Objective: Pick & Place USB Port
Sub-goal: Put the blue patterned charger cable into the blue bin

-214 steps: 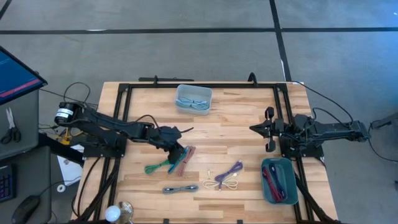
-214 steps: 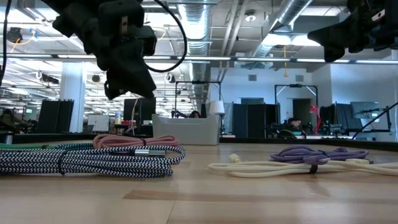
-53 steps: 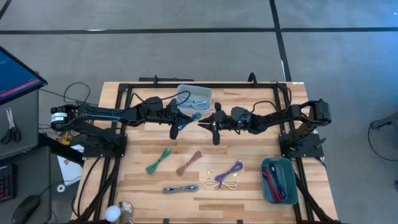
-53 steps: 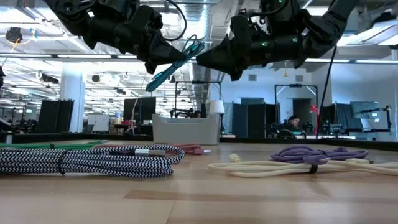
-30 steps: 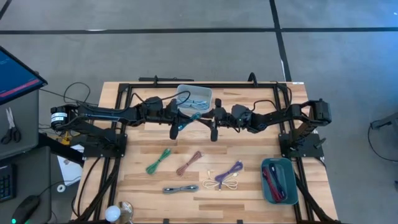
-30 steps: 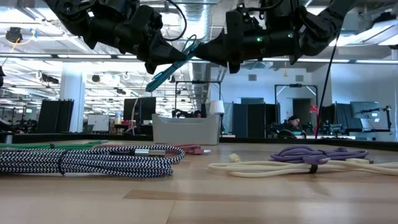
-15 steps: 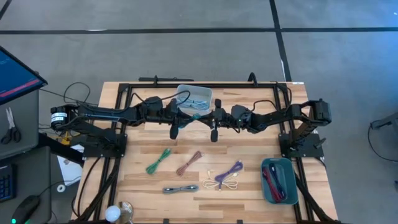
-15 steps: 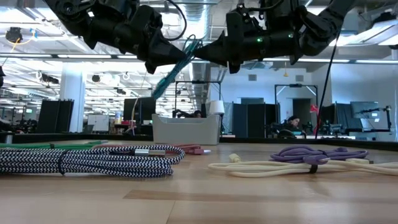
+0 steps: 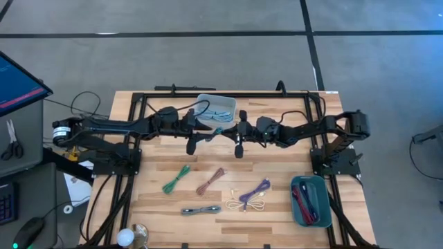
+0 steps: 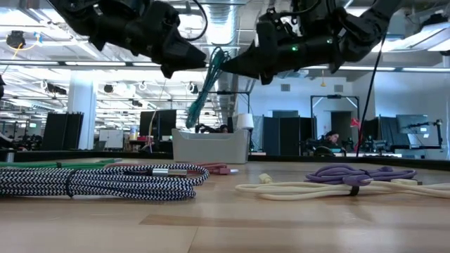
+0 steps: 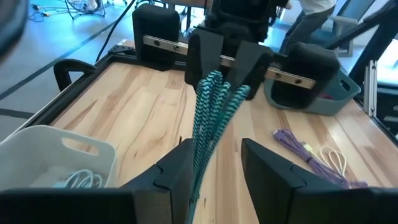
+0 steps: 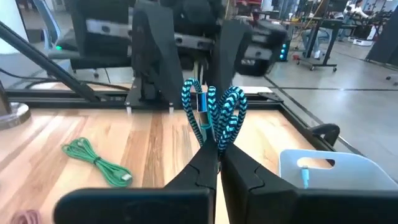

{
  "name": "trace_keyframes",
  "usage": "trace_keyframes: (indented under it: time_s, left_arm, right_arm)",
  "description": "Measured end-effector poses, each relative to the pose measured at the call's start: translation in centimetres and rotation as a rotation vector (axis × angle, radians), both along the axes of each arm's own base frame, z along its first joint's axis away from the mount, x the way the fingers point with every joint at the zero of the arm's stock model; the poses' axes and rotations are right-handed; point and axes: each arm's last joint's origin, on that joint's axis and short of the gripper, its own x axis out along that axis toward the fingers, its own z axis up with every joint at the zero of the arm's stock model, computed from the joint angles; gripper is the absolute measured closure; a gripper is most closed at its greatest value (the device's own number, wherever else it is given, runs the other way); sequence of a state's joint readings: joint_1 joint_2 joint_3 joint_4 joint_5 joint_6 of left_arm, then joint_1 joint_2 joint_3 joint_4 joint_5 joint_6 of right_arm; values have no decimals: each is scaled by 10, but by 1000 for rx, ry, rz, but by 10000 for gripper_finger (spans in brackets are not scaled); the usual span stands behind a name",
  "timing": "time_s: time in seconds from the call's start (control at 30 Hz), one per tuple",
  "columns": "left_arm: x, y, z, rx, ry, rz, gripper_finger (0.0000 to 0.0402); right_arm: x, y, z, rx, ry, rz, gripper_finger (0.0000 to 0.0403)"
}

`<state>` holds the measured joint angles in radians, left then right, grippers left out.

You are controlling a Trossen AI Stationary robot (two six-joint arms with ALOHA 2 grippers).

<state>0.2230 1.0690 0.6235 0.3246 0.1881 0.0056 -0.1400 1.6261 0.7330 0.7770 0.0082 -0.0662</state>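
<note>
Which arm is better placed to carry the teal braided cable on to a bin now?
Right, probably. The right gripper is shut on the teal cable, which hangs from it above the table. The left gripper is open, its fingers apart on either side of the cable.

No legible text, label, brand, number or sign appears in any view. The surfaces of the counter [image 9: 277, 187], the bins and the cables carry no readable marking. The screen [image 9: 17, 79] at the edge of the high view shows coloured areas only, and no characters on it can be read.
</note>
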Motion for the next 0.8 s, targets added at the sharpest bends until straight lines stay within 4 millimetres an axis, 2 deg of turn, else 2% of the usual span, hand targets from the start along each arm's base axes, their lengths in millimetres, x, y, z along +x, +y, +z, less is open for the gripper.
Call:
trace_keyframes:
  time_s: [0.17,0.3,0.53,0.8]
  left_arm:
    - [-19,-4,9,11,22,-2,266]
    - [-30,-7,12,6,38,-2,266]
    - [-37,-8,-2,-1,65,2,266]
    - [-38,-8,-12,-3,89,24,266]
  right_arm:
    - [-10,0,13,-17,37,-13,403]
    - [-27,9,25,-69,63,-68,403]
    - [-77,33,35,-98,87,-190,403]
    - [-134,60,50,26,111,-262,403]
